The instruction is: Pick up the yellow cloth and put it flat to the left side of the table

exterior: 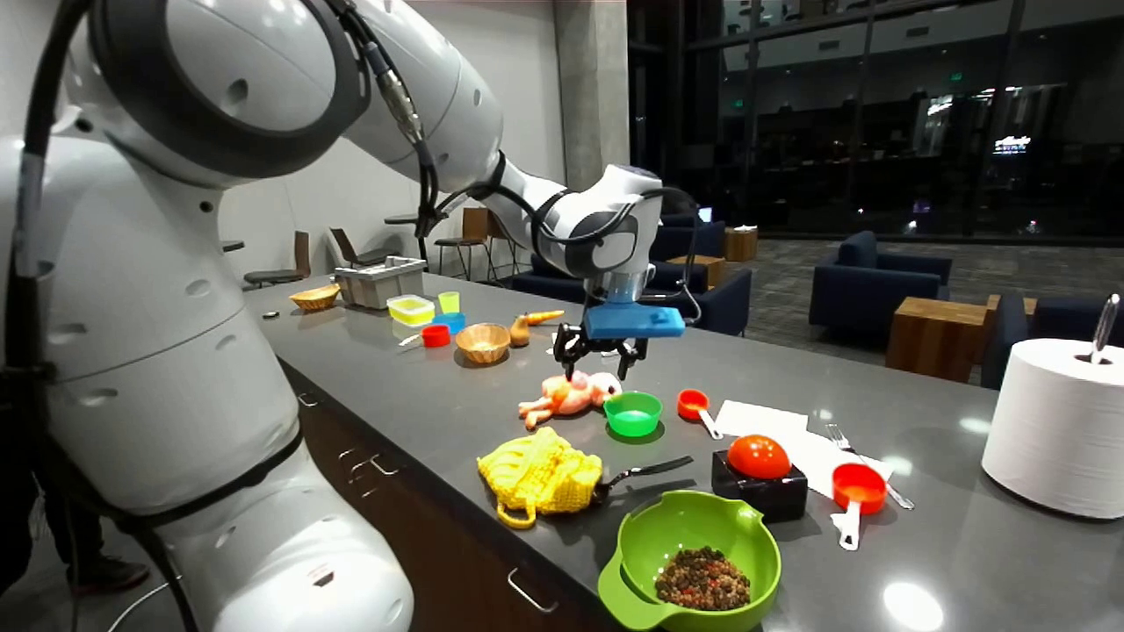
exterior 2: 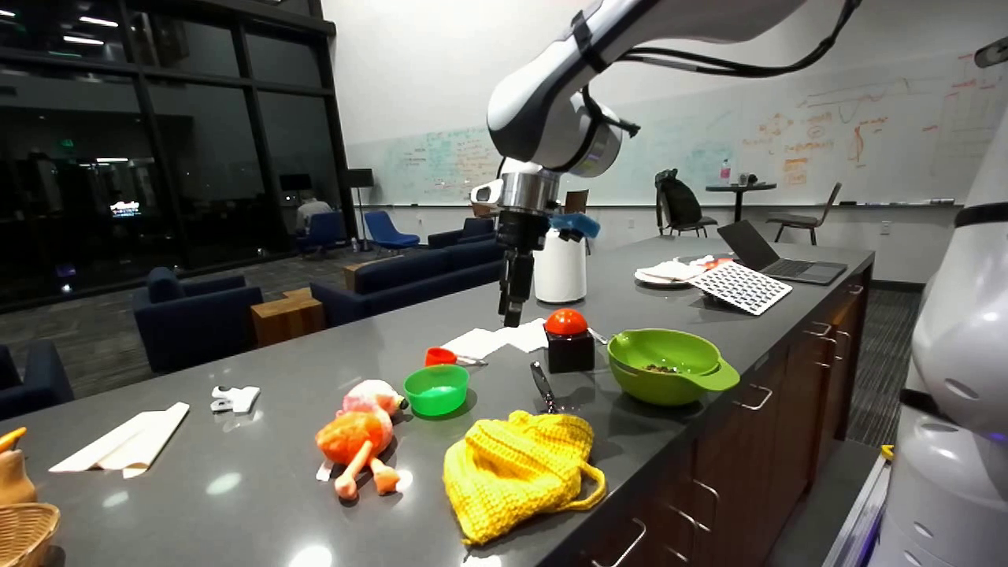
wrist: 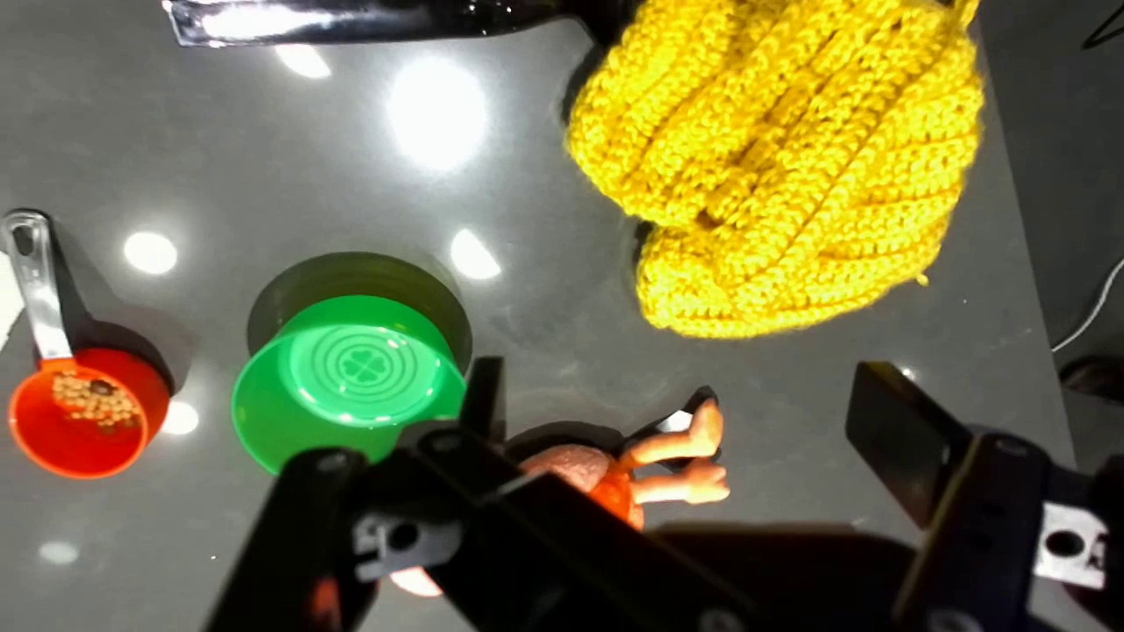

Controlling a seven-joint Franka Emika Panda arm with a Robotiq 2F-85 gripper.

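Observation:
The yellow cloth (exterior: 540,474) lies crumpled in a heap on the dark-grey table (exterior: 413,395), close to its front edge. It also shows in an exterior view (exterior 2: 520,472), with a loop toward the edge. In the wrist view the cloth (wrist: 799,167) fills the upper right, ahead of the fingertips. My gripper (exterior: 597,373) is open and empty, its fingers pointing down above the table, apart from the cloth. In the wrist view the spread fingers of the gripper (wrist: 680,412) frame the legs of a pink-orange plush toy (wrist: 615,483) lying below.
A small green bowl (wrist: 351,377) and red measuring cup (exterior: 693,405) are near the toy. A black-handled utensil (exterior 2: 543,386) runs to the cloth, its end hidden. Beyond are a red-domed black box (exterior: 760,483) and a larger green bowl (exterior: 694,527). Baskets (exterior: 483,343) and containers stand farther along.

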